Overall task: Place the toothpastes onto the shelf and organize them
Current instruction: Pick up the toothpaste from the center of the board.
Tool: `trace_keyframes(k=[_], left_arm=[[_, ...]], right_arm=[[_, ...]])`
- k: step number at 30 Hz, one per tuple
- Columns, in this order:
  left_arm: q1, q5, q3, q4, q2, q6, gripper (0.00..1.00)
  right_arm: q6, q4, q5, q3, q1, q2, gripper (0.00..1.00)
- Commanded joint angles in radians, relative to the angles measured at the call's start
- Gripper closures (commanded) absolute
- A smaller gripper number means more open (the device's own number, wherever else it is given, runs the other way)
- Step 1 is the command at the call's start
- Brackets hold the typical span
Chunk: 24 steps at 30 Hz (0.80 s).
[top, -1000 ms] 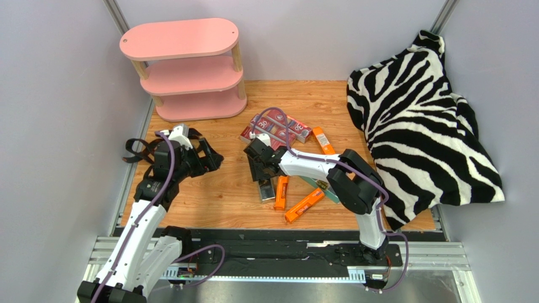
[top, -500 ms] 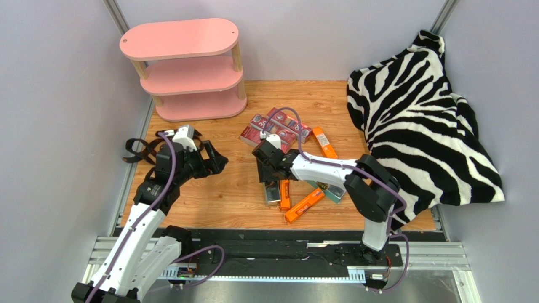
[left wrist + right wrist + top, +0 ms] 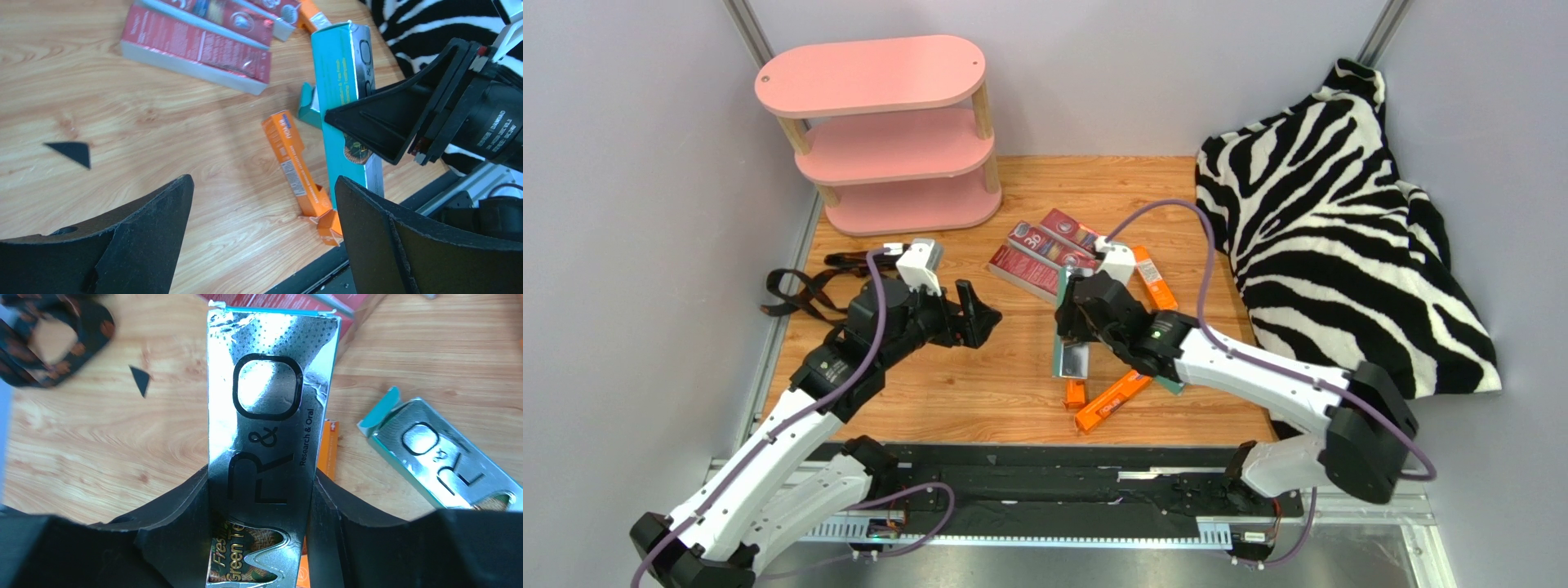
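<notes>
My right gripper (image 3: 1078, 333) is shut on a silver-grey toothpaste carton (image 3: 1071, 359) and holds it tilted above the wooden board; the carton fills the right wrist view (image 3: 270, 416) between my gripper's jaws (image 3: 264, 520). My left gripper (image 3: 974, 316) is open and empty, left of that carton, which shows in the left wrist view (image 3: 344, 92) beyond the open gripper (image 3: 264, 202). A second silver-grey carton (image 3: 442, 459) lies right of it. Dark red cartons (image 3: 1044, 251) lie behind. Orange cartons (image 3: 1114, 398) (image 3: 1151, 279) lie around. The pink shelf (image 3: 891, 135) stands at the back left, with no cartons on it.
A zebra-print cloth (image 3: 1345, 245) is heaped along the right side. A black strap (image 3: 799, 294) lies at the left edge of the board. Grey walls close in the left, back and right. A black rail (image 3: 1051, 459) runs along the near edge.
My right gripper has moved right with the silver-grey carton in it, raising it off the pile. My left gripper has moved right toward the middle.
</notes>
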Motion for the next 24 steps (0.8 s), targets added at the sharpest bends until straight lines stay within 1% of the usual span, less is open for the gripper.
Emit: trace_keyframes(k=[1, 3, 5, 6, 7, 9, 10, 12, 13, 14, 19, 24], left_arm=[[-0.109, -0.066, 0.027, 0.125, 0.001, 0.032, 0.05], [-0.186, -0.098, 0.031, 0.14, 0.021, 0.055, 0.05], [-0.238, -0.138, 0.048, 0.159, 0.038, 0.087, 0.05], [-0.258, -0.148, 0.056, 0.163, 0.059, 0.098, 0.05], [-0.302, -0.169, 0.068, 0.175, 0.07, 0.108, 0.05], [-0.341, -0.18, 0.081, 0.189, 0.105, 0.137, 0.05], [-0.376, -0.19, 0.087, 0.209, 0.118, 0.145, 0.05], [-0.427, -0.197, 0.091, 0.243, 0.148, 0.186, 0.05], [-0.448, -0.207, 0.097, 0.273, 0.157, 0.196, 0.05], [-0.486, -0.203, 0.104, 0.287, 0.17, 0.219, 0.05], [-0.566, -0.155, 0.169, 0.346, 0.277, 0.277, 0.05], [-0.654, -0.123, 0.251, 0.369, 0.377, 0.312, 0.05]], right_arm=[[0.102, 0.137, 0.139, -0.081, -0.009, -0.185, 0.71], [0.139, 0.154, 0.168, -0.113, -0.009, -0.278, 0.72], [0.184, 0.16, 0.208, -0.164, -0.011, -0.348, 0.72], [0.197, 0.168, 0.223, -0.179, -0.011, -0.418, 0.72], [0.217, 0.168, 0.246, -0.2, -0.012, -0.452, 0.72], [0.27, 0.166, 0.275, -0.265, -0.012, -0.53, 0.72], [0.286, 0.166, 0.309, -0.285, -0.014, -0.607, 0.73], [0.345, 0.151, 0.343, -0.348, -0.014, -0.694, 0.73], [0.369, 0.142, 0.381, -0.365, -0.014, -0.78, 0.73], [0.389, 0.131, 0.398, -0.409, -0.014, -0.82, 0.73], [0.551, 0.044, 0.475, -0.504, -0.012, -1.091, 0.75], [0.625, -0.027, 0.527, -0.566, -0.014, -1.262, 0.76]])
